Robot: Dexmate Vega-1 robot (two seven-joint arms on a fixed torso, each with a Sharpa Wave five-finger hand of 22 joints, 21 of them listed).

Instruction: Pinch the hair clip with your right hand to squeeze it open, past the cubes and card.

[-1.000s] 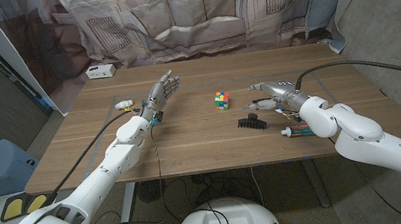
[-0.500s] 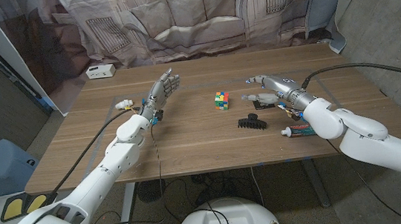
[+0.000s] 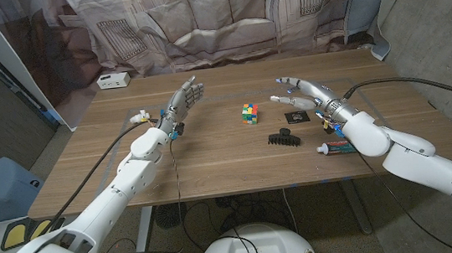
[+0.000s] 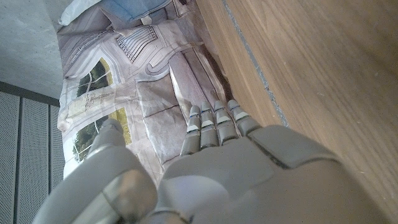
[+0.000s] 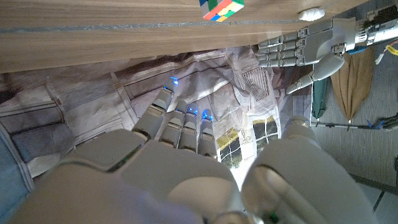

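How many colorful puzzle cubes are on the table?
1. The colorful cube sits near the middle of the table, between the two hands and behind the black hair clip. Another could be hidden, but none shows.

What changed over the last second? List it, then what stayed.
The right hand rose and swung away from the robot toward the table's far side, its fingers spreading; it holds nothing, and a small dark card now shows beneath it. The hair clip, colour cube, tube and raised left hand stayed put.

Matt wood-grain table [image 3: 212,157], black plastic hair clip [image 3: 282,138], glossy cube [image 3: 249,114]
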